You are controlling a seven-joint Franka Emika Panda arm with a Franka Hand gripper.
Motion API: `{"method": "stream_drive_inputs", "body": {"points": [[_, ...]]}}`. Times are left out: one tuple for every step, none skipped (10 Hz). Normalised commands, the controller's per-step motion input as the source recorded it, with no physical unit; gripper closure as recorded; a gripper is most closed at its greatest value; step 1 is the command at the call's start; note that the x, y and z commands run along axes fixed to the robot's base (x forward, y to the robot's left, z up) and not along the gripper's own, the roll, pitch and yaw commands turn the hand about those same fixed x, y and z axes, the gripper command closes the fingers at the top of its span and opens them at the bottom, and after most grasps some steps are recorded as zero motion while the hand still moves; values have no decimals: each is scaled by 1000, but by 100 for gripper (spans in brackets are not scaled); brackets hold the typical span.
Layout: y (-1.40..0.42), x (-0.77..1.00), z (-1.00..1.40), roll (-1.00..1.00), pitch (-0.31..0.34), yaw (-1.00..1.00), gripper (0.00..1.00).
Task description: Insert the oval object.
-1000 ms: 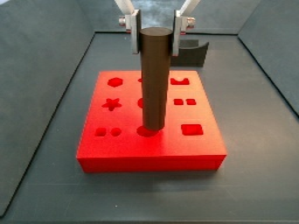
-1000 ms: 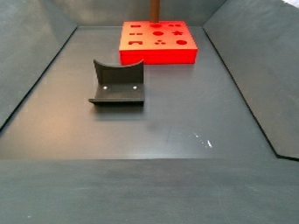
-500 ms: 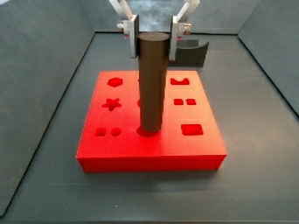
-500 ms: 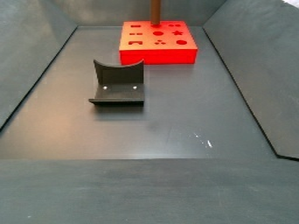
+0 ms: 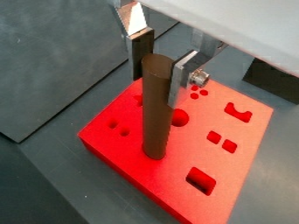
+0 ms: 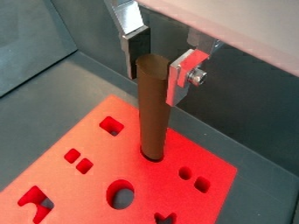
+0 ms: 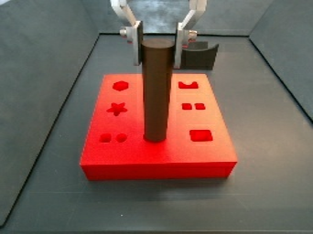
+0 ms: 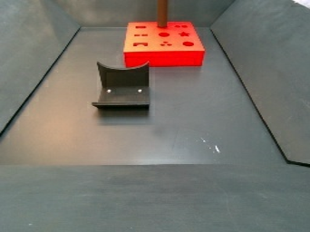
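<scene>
The oval object is a tall dark brown peg standing upright with its lower end in a hole near the front middle of the red board. It also shows in both wrist views, and far off in a side view. My gripper is over the peg's top, closed on it, with a silver finger on each side. In both wrist views the gripper grips the peg's upper end.
The red board has several other shaped holes, among them a star, a hexagon and a square. The dark fixture stands on the grey floor away from the board, behind it in a side view. Grey walls ring the floor.
The gripper has come down a little with the peg held in its fingers. The peg has sunk slightly lower into its hole.
</scene>
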Motion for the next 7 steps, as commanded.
{"method": "stream_drive_inputs", "body": {"points": [[0, 0, -163, 4, 0, 0, 100], [9, 0, -171, 0, 0, 0, 100], [0, 0, -223, 0, 0, 0, 100], [0, 0, -251, 0, 0, 0, 100], [0, 0, -294, 0, 0, 0, 100], [0, 37, -377, 0, -3, 0, 100], [0, 137, -409, 0, 0, 0, 100]]}}
